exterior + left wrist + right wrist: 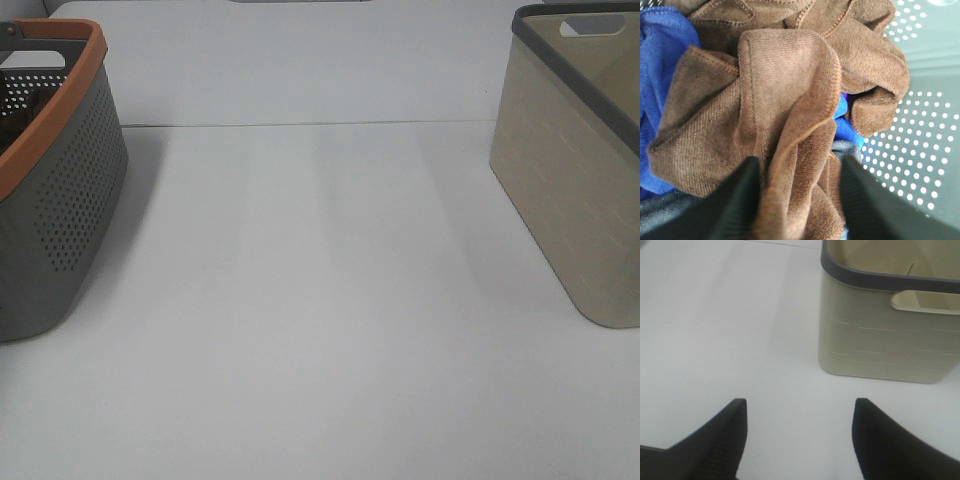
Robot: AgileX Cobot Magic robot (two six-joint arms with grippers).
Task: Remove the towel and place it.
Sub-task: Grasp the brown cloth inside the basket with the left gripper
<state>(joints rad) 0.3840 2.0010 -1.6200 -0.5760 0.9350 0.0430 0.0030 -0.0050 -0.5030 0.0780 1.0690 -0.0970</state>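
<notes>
Brown microfibre-looking stuff, that's what we're after: the towel is scrunched in a heap inside the grey basket with the orange rim, lying on top of a blue cloth and something dark grey underneath. From the high camera you can't really see it, only the left wrist view shows it properly

The left gripper sits astride a raised fold of the towel, one finger on each side and cloth filling the gap. We honestly can't tell if it's pinching the fold or just bracketing it. The right gripper hangs over the bare table just beside the beige basket, jaws wide apart with nothing between them

Handling-wise we reckon it's light, floppy and pretty grippy, so no worry about slipping or breaking anything. It'll drape and trail once lifted, though. That thick ridge between the fingers looks like the best place to grab, since it's several layers bunched together. A single hemmed edge would be thinner and easier to lose. Main risk in our view: the blue cloth peeks out right under the fold, so a deep bite could drag it along too
</notes>
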